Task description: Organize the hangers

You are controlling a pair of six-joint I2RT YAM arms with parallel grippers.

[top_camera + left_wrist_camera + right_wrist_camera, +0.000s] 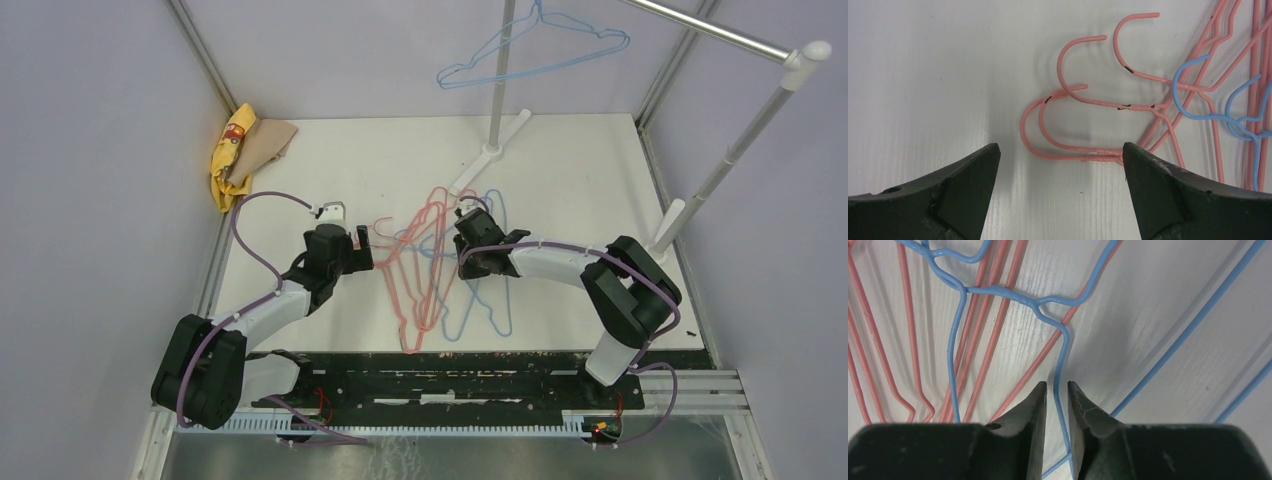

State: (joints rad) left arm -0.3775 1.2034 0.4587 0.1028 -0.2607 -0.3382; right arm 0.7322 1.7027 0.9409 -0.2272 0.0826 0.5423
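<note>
Several pink hangers and light blue hangers lie tangled on the white table between the arms. Another blue hanger hangs up at the back. My left gripper stands open just left of the pile; in its wrist view the jaws are wide apart, with pink hooks ahead of them and nothing between. My right gripper is low over the pile. Its jaws are nearly together around the shoulder wire of a blue hanger, a thin gap still showing beside the wire.
A yellow cloth with brown paper lies at the back left corner. White-and-silver rack poles rise from feet on the table at the back and right, carrying a top rail. Walls close in on both sides.
</note>
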